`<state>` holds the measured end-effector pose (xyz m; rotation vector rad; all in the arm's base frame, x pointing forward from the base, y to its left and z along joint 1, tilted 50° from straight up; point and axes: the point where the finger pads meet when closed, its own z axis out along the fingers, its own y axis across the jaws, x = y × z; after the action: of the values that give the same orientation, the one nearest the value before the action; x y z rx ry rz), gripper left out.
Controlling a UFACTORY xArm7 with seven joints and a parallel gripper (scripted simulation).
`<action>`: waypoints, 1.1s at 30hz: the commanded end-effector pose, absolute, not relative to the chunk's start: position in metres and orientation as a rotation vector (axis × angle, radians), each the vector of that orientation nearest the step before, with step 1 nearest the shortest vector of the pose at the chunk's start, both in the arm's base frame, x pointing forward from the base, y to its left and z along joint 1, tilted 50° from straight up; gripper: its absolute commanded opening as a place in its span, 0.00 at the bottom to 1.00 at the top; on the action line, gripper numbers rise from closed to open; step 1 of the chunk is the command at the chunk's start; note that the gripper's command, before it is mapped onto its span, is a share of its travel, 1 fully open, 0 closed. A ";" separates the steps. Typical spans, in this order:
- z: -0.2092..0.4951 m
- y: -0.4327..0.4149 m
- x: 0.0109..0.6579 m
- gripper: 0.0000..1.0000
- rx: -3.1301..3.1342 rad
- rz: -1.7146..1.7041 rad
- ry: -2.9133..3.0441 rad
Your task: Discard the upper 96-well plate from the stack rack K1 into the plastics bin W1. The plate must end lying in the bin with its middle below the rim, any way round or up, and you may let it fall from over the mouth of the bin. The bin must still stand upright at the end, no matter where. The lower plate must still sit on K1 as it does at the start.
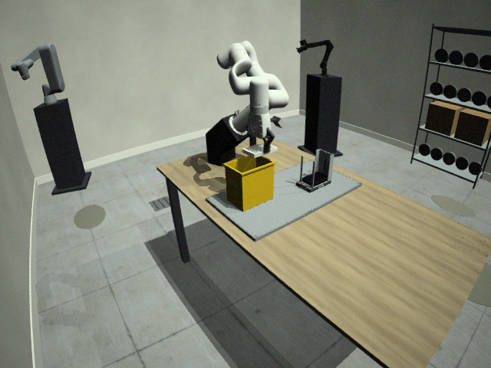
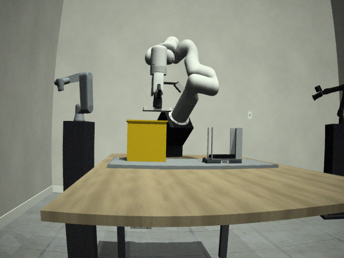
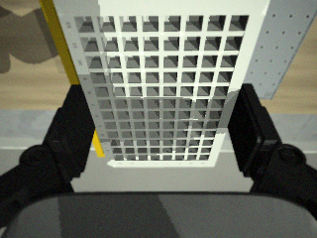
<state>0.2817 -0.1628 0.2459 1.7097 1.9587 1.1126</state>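
Arm: the white xArm (image 2: 194, 80) reaches from its black pedestal at the far bench edge and turns its wrist straight down over the yellow bin.
Gripper (image 3: 158, 124): points down; its jaws are clamped on the two long sides of the upper 96-well plate, black fingers pressed against the plate's edges.
Upper 96-well plate (image 1: 255, 150): held flat and level in the air, well grid facing up toward the wrist camera, white with square wells.
Plate position: it hangs just above the rim of the bin, over the bin's far side; in the exterior view the plate (image 2: 157, 109) sticks out past the bin's right edge, so it is only partly over the mouth.
Plastics bin W1 (image 1: 250, 182): yellow, upright, open at the top, standing on the left part of the grey mat (image 1: 285, 205).
Stack rack K1 (image 1: 323, 166): on the right part of the mat, well apart from the bin, with thin posts and a grey back wall.
Lower plate (image 2: 222, 156): dark, lying flat at the bottom of the rack.
Bench (image 1: 357, 253): wood-topped, carrying the mat.
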 end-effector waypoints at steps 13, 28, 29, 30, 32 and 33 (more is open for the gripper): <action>0.224 -0.208 0.287 0.00 1.709 1.113 1.956; 0.224 -0.209 0.287 0.00 1.709 1.112 1.956; 0.224 -0.209 0.287 0.00 1.709 1.113 1.956; 0.224 -0.209 0.287 0.00 1.709 1.113 1.956; 0.224 -0.209 0.287 0.00 1.709 1.113 1.956; 0.224 -0.209 0.287 0.00 1.709 1.113 1.956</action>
<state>0.2871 -0.2074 0.2231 1.7082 1.9592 1.1143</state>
